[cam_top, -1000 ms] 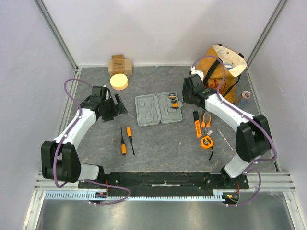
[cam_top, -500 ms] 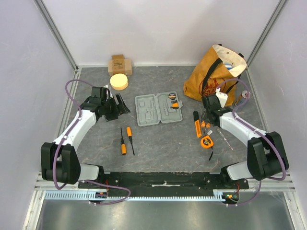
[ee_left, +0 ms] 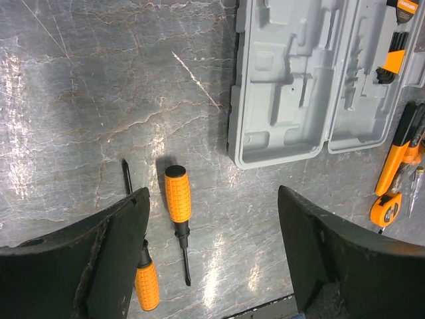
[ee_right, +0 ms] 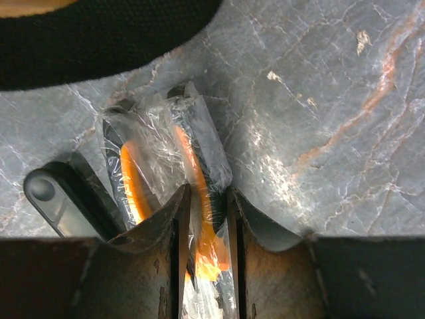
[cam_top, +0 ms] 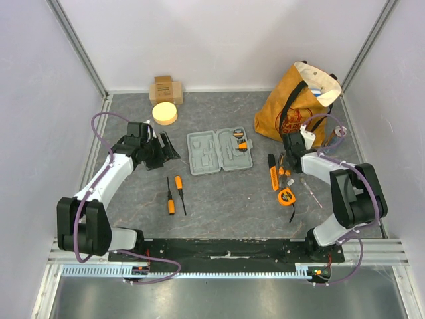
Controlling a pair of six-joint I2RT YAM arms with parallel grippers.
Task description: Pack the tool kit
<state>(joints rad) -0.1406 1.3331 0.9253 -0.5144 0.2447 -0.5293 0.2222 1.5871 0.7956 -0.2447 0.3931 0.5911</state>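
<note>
The grey tool kit case (cam_top: pixel 219 151) lies open and flat at mid-table, with an orange-and-black tool (cam_top: pixel 242 144) in its right half. In the left wrist view the case (ee_left: pixel 292 86) shows mostly bare slots. My left gripper (cam_top: pixel 164 150) hovers open left of the case, over two orange-handled screwdrivers (cam_top: pixel 174 194); one screwdriver (ee_left: pixel 178 199) lies between its fingers (ee_left: pixel 212 196) below. My right gripper (cam_top: pixel 287 163) is down among the tools right of the case. It (ee_right: pixel 202 199) is shut on one handle of plastic-wrapped orange pliers (ee_right: pixel 166 146).
An orange knife (cam_top: pixel 273 173), a tape measure (cam_top: pixel 286 197) and a thin screwdriver (cam_top: pixel 311 191) lie by the right gripper. The orange-brown tote bag (cam_top: pixel 299 100) stands behind, its black strap (ee_right: pixel 99 33) close by. A cardboard box (cam_top: pixel 165 88) and yellow disc (cam_top: pixel 165 113) sit back left.
My right arm swung from in front of the tote bag to the tools on the right, came down and closed on the wrapped pliers. The left gripper stayed in place.
</note>
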